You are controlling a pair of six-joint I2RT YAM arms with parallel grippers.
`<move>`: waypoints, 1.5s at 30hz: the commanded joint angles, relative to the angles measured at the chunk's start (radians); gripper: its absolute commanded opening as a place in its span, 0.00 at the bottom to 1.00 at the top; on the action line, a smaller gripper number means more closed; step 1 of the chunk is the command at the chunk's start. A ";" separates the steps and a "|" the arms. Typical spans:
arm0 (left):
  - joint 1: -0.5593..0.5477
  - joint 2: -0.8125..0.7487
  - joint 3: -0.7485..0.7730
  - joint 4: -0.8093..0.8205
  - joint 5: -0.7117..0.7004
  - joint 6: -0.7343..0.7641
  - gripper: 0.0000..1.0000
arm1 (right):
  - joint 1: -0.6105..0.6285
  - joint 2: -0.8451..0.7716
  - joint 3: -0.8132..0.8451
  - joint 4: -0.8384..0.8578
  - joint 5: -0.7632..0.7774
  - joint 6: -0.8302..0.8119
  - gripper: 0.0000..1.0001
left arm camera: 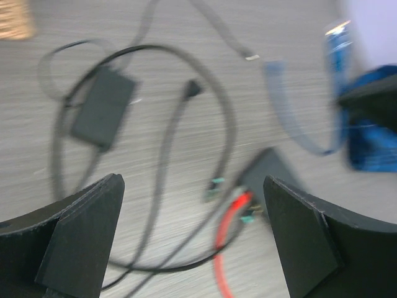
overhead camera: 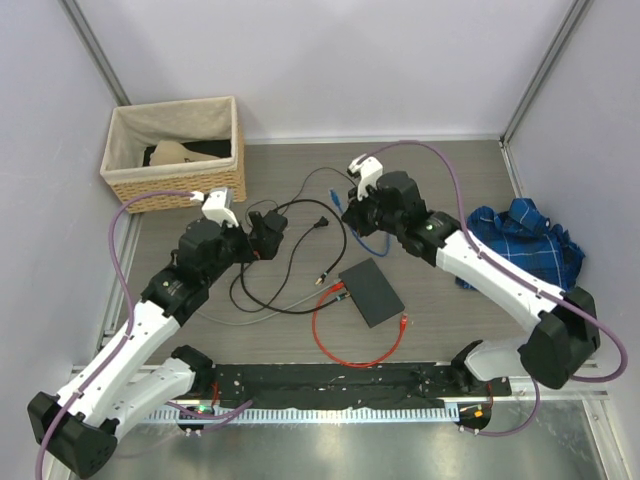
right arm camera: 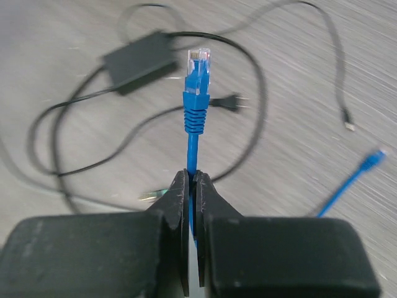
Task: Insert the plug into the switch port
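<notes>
The switch [overhead camera: 371, 291] is a flat dark box lying mid-table, with a red cable [overhead camera: 350, 352] plugged into its left end; it shows blurred in the left wrist view [left arm camera: 273, 169]. My right gripper [right arm camera: 192, 180] is shut on a blue cable, and the cable's clear-tipped blue plug [right arm camera: 198, 65] sticks out beyond the fingertips. From above, that gripper [overhead camera: 352, 212] hangs behind the switch, with the plug [overhead camera: 335, 197] pointing left. My left gripper [left arm camera: 192, 230] is open with nothing between its fingers, over the cords left of the switch [overhead camera: 264, 236].
A black power brick [right arm camera: 139, 59] with looping black cords and a barrel plug [right arm camera: 226, 102] lies behind the switch. The blue cable's other end [right arm camera: 372, 160] rests on the table. A wicker basket [overhead camera: 175, 150] stands back left, a blue cloth [overhead camera: 525, 245] at right.
</notes>
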 commanded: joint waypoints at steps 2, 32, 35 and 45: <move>-0.021 0.005 -0.017 0.306 0.213 -0.112 1.00 | 0.072 -0.081 -0.090 0.142 -0.084 0.042 0.01; -0.320 0.281 -0.192 0.894 -0.125 -0.264 0.49 | 0.124 -0.236 -0.319 0.440 -0.221 0.254 0.01; -0.320 0.251 -0.227 0.917 -0.183 -0.290 0.53 | 0.123 -0.245 -0.336 0.444 -0.206 0.260 0.01; -0.320 0.230 -0.272 0.977 -0.173 -0.301 0.57 | 0.126 -0.241 -0.336 0.452 -0.216 0.274 0.01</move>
